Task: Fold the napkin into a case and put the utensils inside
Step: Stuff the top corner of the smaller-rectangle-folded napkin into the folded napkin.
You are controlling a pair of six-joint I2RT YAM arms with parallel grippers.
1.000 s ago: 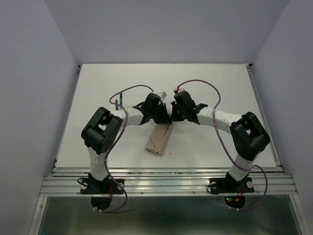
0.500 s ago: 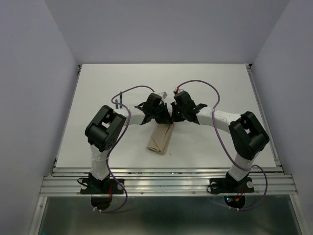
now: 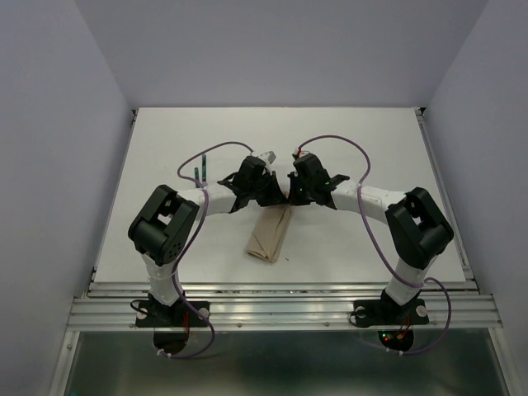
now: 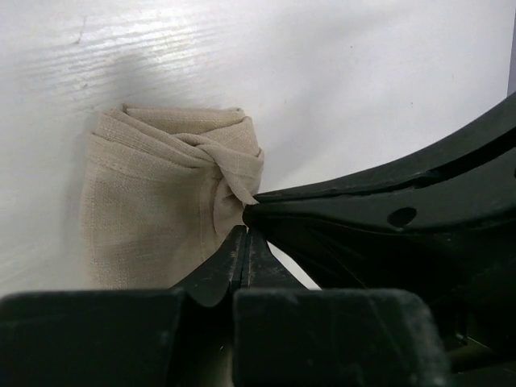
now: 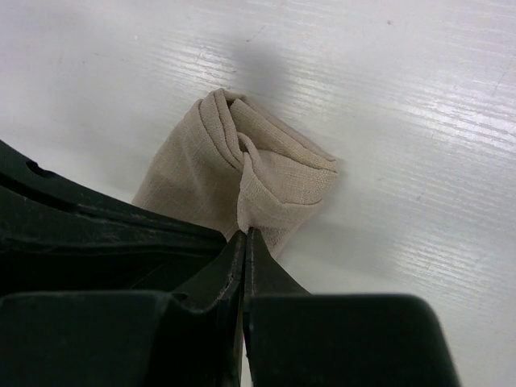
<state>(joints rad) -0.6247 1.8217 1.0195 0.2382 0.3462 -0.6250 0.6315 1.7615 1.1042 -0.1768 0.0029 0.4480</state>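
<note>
The beige napkin (image 3: 270, 236) lies folded into a narrow oblong on the white table (image 3: 371, 140), slanting from near left to far right. Both grippers meet tip to tip at its far end. My left gripper (image 3: 281, 200) is shut, its tips (image 4: 246, 230) pinching a puckered fold of the napkin (image 4: 153, 210). My right gripper (image 3: 289, 200) is shut too, its tips (image 5: 244, 235) nipping the bunched end of the napkin (image 5: 266, 173). A utensil with a dark green handle (image 3: 197, 174) lies on the table to the left, behind the left arm.
A raised rail (image 3: 113, 198) runs along the table's left edge and another (image 3: 445, 190) along the right. Purple cables (image 3: 338, 142) loop above both wrists. The right gripper's black finger (image 4: 387, 197) crosses the left wrist view.
The left arm's elbow has swung out to the left and its wrist has shifted slightly. Both grippers stay shut at the napkin's far end, and the napkin has hardly moved.
</note>
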